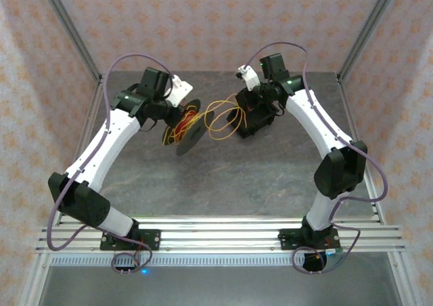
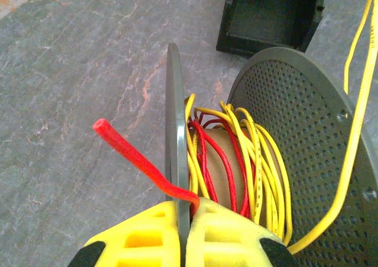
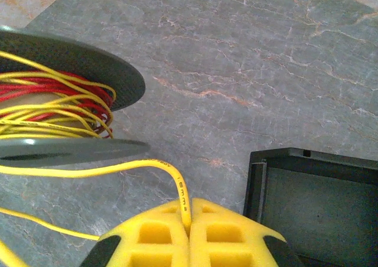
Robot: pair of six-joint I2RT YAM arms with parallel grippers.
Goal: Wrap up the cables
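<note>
The cables (image 2: 263,166) are wound on a spool (image 2: 295,101), axis roughly level, its flange clamped by the left claw (image 2: 184,211). A yellow strand, led rightward, is clamped in the right claw (image 3: 189,215).

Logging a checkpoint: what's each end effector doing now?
Left end effector: closed on the spool flange.
Right end effector: closed on the yellow cable.

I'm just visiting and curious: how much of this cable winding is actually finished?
Partly done: red wire and several turns of yellow cable already sit on the spool. In hand: the left pincer grips the spool's rim, and the right pincer pinches the cable's free length. Left: loose loops beside the spool, not yet wound on.
</note>
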